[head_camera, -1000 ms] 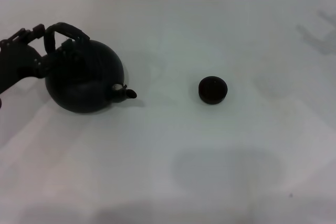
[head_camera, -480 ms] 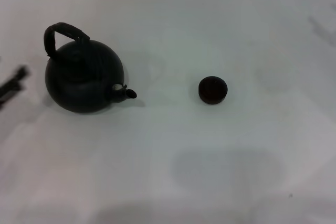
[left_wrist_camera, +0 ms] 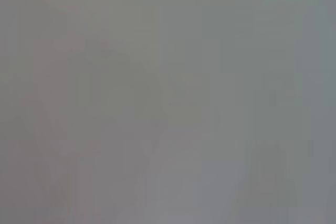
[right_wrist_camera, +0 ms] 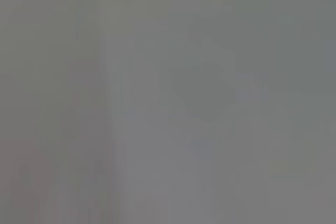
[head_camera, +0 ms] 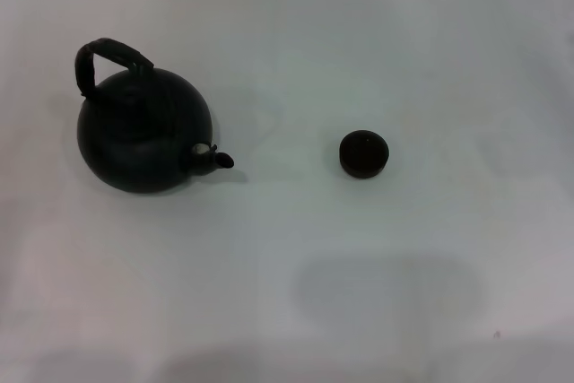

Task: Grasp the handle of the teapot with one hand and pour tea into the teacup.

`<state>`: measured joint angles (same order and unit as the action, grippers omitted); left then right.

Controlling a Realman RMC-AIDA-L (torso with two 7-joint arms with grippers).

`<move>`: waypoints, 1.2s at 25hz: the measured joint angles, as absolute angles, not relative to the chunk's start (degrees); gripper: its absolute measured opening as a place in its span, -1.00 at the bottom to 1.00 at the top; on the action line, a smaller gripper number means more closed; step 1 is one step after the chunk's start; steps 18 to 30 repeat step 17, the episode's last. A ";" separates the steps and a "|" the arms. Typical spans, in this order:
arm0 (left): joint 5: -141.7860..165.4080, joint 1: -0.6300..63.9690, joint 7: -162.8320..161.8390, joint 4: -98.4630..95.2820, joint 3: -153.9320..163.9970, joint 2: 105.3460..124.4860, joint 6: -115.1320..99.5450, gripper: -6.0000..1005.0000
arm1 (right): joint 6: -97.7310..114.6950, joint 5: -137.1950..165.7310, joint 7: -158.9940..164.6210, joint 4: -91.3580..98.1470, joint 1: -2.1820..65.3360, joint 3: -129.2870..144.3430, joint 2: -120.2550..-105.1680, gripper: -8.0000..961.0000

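On my head cam the teapot (head_camera: pixel 143 136) sits upright on the white tabletop (head_camera: pixel 359 302), over on the left side, with its stubby spout aimed toward the right and a pale mark at the spout's base. The handle (head_camera: pixel 109 62) arches up over the back of the pot, thick wrap along the top, nothing touching it. The teacup (head_camera: pixel 363 152) is well apart from the pot, out to the right in the direction the spout faces, standing on its own on the tabletop. Neither pincer shows up in the head cam, left or right, so I can't tell you if either one is wide, narrow or holding anything. Both wrist cams are giving me just a flat grey blur with nothing I can make out.
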<state>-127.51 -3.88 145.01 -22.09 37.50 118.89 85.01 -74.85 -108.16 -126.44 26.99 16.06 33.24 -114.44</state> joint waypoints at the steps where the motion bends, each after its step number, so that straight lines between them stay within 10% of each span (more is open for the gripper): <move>1: -127.55 -3.28 145.18 -21.00 35.61 118.86 85.23 0.58 | -76.46 -110.00 -130.09 23.29 16.03 32.28 -114.48 0.79; 30: -128.26 1.29 145.37 -19.63 29.10 118.38 86.86 0.57 | -85.35 -119.79 -159.76 -5.64 16.16 30.49 -114.86 0.79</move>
